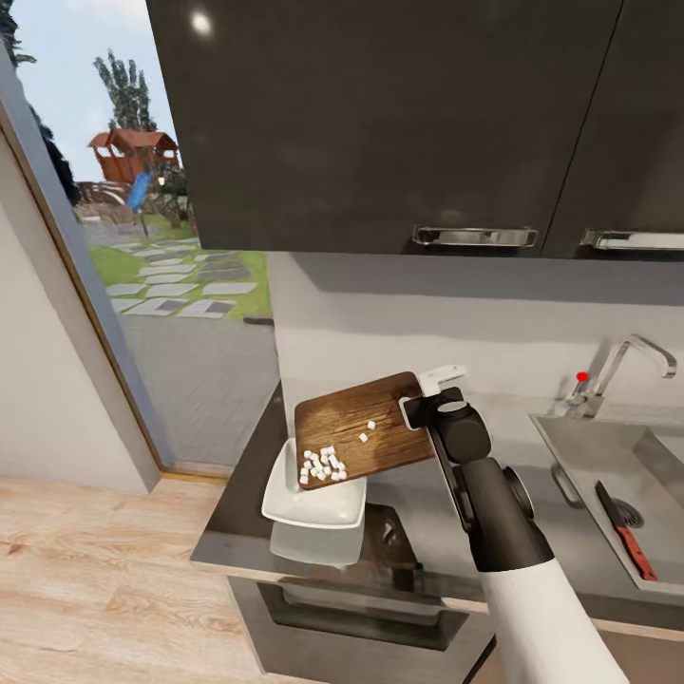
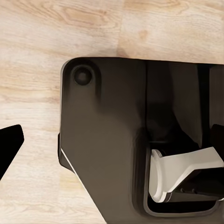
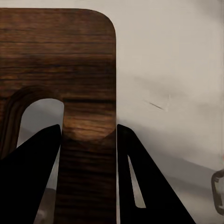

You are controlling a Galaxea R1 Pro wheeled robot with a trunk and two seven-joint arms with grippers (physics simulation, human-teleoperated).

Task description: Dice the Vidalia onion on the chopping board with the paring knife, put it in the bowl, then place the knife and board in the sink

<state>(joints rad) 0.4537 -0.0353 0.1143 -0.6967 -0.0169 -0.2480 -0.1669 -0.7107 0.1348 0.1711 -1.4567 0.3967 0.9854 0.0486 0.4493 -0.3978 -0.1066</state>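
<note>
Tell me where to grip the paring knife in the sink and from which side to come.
Grip the red handle of the paring knife, probably from straight above. It lies flat on the floor of the sink, dark blade pointing toward the tap, handle toward the front wall, so a top-down gripper closing across the handle avoids the blade.

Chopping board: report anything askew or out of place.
The chopping board, gripped by the right end effector, is tilted over the bowl; diced onion clusters at its low edge, with two pieces stranded higher up.

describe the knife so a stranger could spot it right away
Find the grey sink under the chrome tap on the countertop. The paring knife lies in the basin by the round drain. Its dark blade and red handle stand out against the grey.
</note>
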